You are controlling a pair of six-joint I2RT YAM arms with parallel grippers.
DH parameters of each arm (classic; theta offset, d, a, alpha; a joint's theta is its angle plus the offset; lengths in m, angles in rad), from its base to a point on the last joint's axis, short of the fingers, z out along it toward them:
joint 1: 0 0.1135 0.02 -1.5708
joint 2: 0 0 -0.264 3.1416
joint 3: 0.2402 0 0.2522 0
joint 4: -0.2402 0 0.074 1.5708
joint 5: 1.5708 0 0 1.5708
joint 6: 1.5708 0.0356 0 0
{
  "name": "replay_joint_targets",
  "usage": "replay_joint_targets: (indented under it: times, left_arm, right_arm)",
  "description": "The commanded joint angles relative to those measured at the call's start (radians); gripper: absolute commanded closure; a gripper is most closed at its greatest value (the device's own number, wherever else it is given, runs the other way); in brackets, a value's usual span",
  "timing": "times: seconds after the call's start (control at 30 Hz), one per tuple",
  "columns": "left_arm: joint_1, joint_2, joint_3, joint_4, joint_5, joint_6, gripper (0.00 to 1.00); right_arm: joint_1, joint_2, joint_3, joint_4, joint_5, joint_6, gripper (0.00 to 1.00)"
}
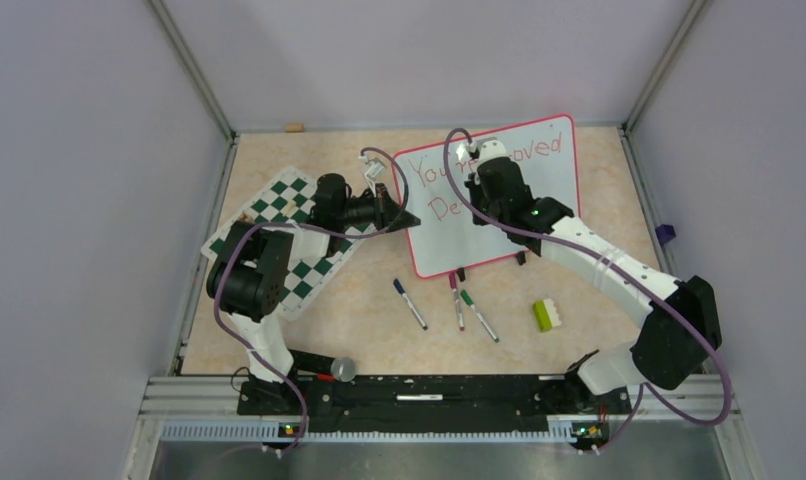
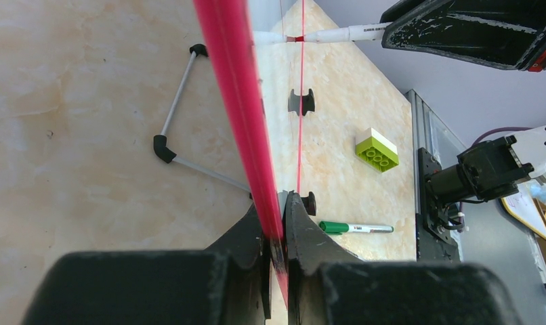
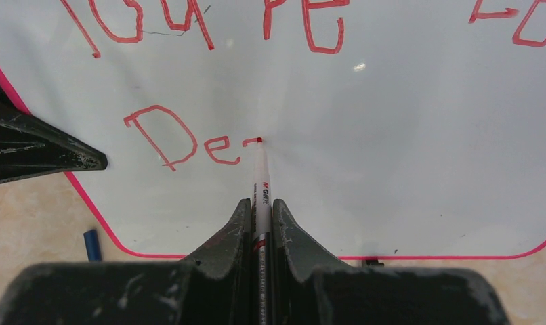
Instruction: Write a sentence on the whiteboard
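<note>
Two arms work one board here. In the top view, the large glossy white whiteboard with a thin red-pink frame (image 1: 499, 235) stands propped toward the far side of the beige marbled tabletop (image 1: 359, 330). It is just right of the green-and-white checkered chess mat (image 1: 297, 200). The left jaws meet its left edge and the right arm reaches over its face. Red handwriting reads "You" and, past the arm, "oved" on the upper line, with "De" below. Near the board's front lie a blue-capped marker (image 1: 411, 303), a dark-red-capped marker (image 1: 456, 300), a green-capped marker (image 1: 479, 315) and a lime-and-white toy brick (image 1: 546, 315). In the left wrist view, the left jaws are closed on the frame's edge, pinching it from both sides. The white-barrelled red marker (image 2: 345, 32) touches the board's face from the right. In the right wrist view, the right jaws are closed on that marker's barrel. Its red tip rests on the board at the end of a short stroke just right of "De". The step in hand, I judge, is the third letter of the second line's word. The next move calls for light, even tip pressure through the stroke while the left grip holds the board steady. The barrel's small print looks like "M&G", though it is too small to be sure.
</note>
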Motion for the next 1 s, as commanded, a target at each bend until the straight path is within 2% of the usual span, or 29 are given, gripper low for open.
replay_joint_targets:
  times: [0.0, 0.47, 0.97]
  left_arm:
    - [-0.021, 0.028, -0.031, -0.036, -0.043, 0.202, 1.00]
    - [-0.021, 0.027, -0.031, -0.038, -0.044, 0.203, 1.00]
    - [-0.021, 0.027, -0.031, -0.038, -0.044, 0.204, 1.00]
  right_arm:
    - [-0.010, 0.014, 0.053, 0.046, 0.059, -0.002, 1.00]
    - [-0.010, 0.035, 0.086, 0.073, 0.013, -0.016, 1.00]
    - [-0.010, -0.001, 0.003, 0.045, -0.081, 0.000, 1.00]
